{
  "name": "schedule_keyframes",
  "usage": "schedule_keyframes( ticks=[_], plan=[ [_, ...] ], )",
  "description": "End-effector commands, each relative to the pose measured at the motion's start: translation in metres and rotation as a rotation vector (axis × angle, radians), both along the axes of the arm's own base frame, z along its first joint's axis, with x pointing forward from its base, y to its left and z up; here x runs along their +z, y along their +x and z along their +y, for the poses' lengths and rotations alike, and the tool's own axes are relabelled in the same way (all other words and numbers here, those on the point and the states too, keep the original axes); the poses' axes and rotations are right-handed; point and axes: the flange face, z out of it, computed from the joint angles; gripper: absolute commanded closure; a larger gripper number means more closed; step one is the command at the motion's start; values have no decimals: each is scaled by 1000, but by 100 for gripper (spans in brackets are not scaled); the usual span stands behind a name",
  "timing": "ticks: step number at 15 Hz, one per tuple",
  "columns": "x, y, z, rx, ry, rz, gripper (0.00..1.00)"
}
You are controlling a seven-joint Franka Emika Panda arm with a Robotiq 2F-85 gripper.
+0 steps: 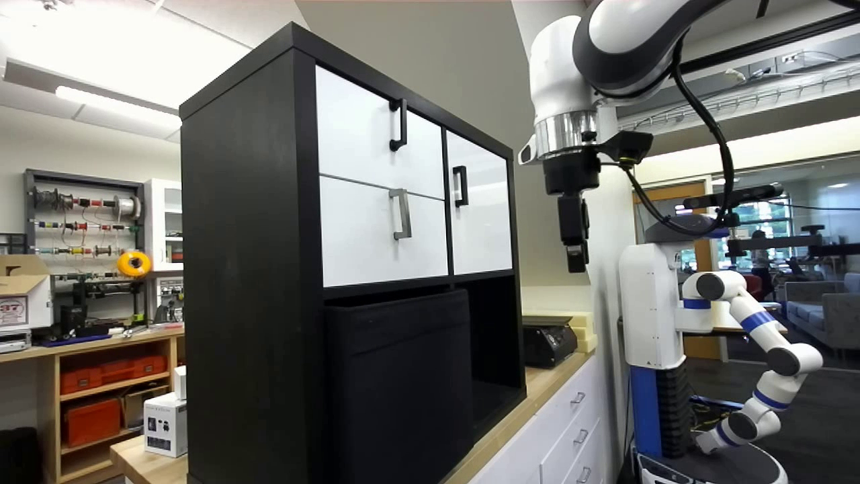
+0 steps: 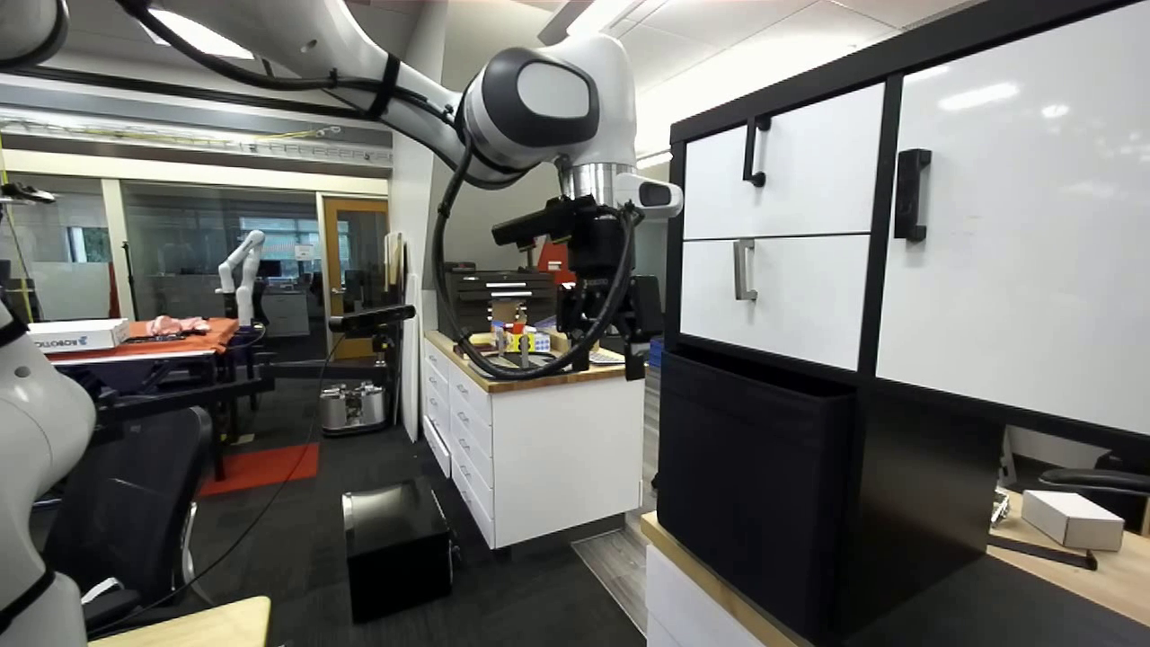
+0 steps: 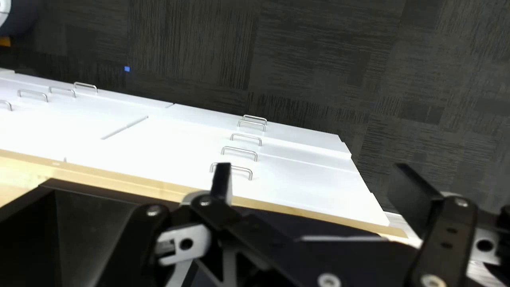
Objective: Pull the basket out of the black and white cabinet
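Your basket (image 1: 403,383) stands upright in the bottom row of the cabinet (image 1: 242,255), under two drawers (image 1: 363,134), its front facing outward; you can't tell a long axis. Your arm (image 1: 631,40) reaches in from above, the gripper (image 3: 318,189) pointing straight down, apart from the cabinet, fingers (image 3: 410,199) spread. An open-fronted compartment (image 1: 494,336) adjoins the basket; the counter's (image 1: 554,380) edge runs close in front.

In an exterior view, the basket (image 1: 403,383) at lower center looks matt and cloth-like; the cabinet (image 1: 245,269) mixes a satin black finish with glossy drawer fronts (image 1: 356,134) and one metallic handle (image 1: 404,214). At upper right, the robot arm (image 1: 635,27) pairs plastic-looking shells (image 1: 556,74) with a shiny metal collar (image 1: 568,132). In the wrist view, metal drawer pulls (image 3: 246,136) gleam at center, rough-textured carpet (image 3: 318,59) fills the top, and the countertop (image 3: 24,175) below is wood.
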Motion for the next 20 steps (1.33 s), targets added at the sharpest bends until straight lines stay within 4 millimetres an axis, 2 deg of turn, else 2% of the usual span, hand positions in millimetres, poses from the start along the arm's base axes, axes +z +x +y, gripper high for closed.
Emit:
schedule_keyframes(
  ticks=[1,7,12,16,20],
  plan=[
    [1,32,6,74,5,-58,0],
    [-12,86,9,235,-26,-125,0],
    [-16,121,12,412,-57,-168,0],
    [-11,135,12,547,-78,-216,0],
    [-7,134,8,710,-108,-289,0]
  ],
)
